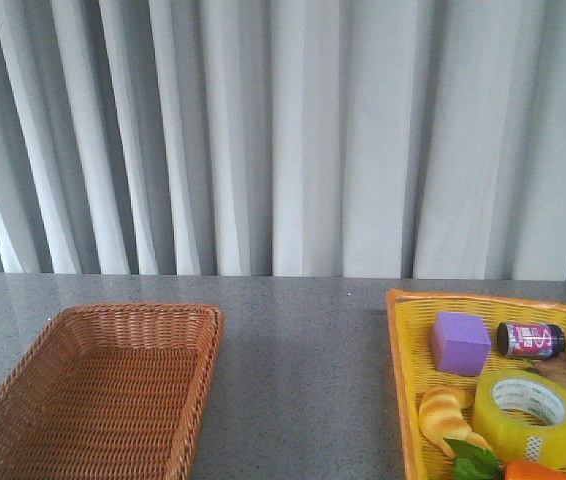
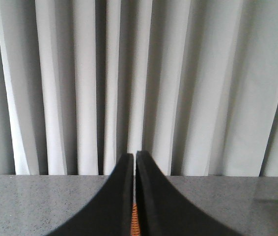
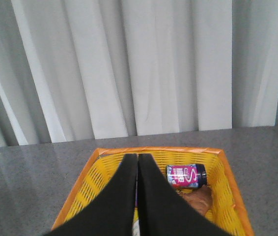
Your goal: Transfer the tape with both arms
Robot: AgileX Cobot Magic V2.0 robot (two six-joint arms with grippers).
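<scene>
Yellow tape (image 1: 531, 417) lies flat, core up, in the orange-yellow tray (image 1: 400, 385) at about 4 o'clock on the front view; nothing is holding it. I see it touching the croissant bread (image 1: 446, 412) at its 9 o'clock. Purple block (image 1: 460, 342) sits at its 11, dark bottle (image 1: 530, 339) on its side at 12, a brown lump (image 1: 559, 372) just below the bottle. Green leaves (image 1: 475, 461) and an orange piece (image 1: 535, 470) crowd the tray's near edge. Brown wicker basket (image 1: 23, 372) sits at 8 o'clock, well apart from the tray across grey table (image 1: 303, 370).

Front view shows neither arm. Right wrist view: right gripper (image 3: 137, 162) clenched, fingers pressed together on nothing, over the tray; bottle visible, tape hidden there. Left wrist view: left gripper (image 2: 134, 160) likewise clenched on nothing, a sliver of wicker between the fingers, curtain (image 2: 139, 83) ahead.
</scene>
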